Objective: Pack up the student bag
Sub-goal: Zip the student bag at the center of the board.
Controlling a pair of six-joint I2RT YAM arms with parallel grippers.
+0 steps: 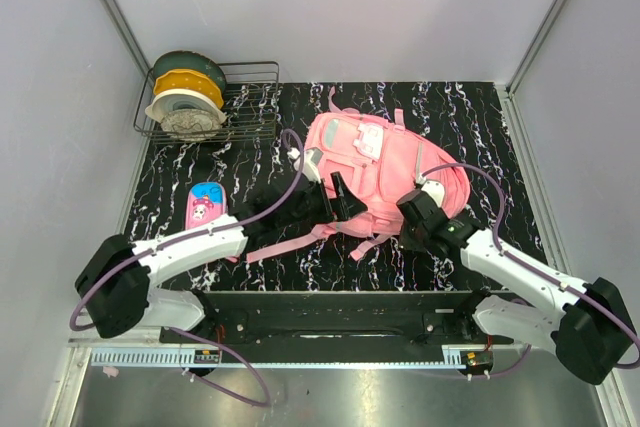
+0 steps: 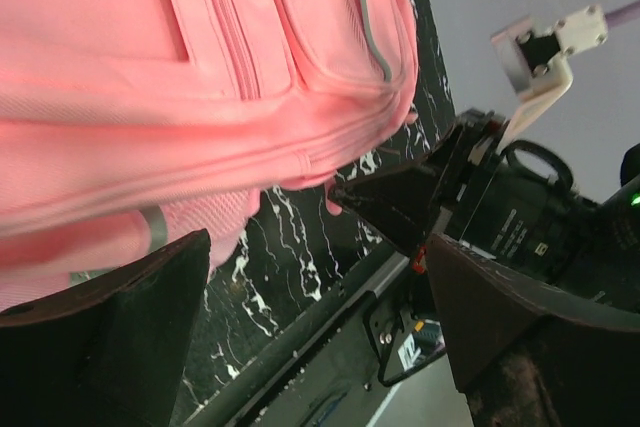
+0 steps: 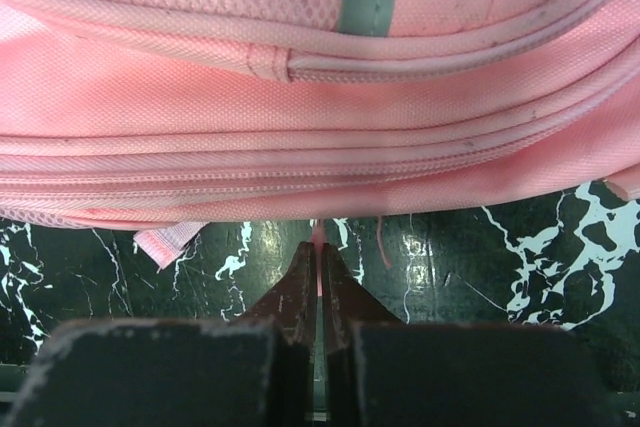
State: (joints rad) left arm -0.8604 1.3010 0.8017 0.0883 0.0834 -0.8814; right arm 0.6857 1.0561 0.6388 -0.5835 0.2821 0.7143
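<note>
The student bag [image 1: 385,172], a large pink backpack with front pockets and pale grey stripes, lies flat in the middle of the black marble table. My left gripper [image 1: 343,199] is open at the bag's near edge, and its fingers [image 2: 110,332] stand wide apart with nothing between them; the bag [image 2: 200,87] fills the upper part of the left wrist view. My right gripper [image 1: 422,209] is at the bag's near right edge. In the right wrist view it [image 3: 318,253] is shut on a thin pink zipper pull [image 3: 318,235] hanging from the bag's [image 3: 320,107] zipper seam.
A small pink-and-blue pencil case [image 1: 205,205] lies left of the bag. A wire dish rack [image 1: 250,102] with several plates and bowls [image 1: 186,97] stands at the back left. Pink straps [image 1: 300,237] trail toward the near table edge. Grey walls enclose the table.
</note>
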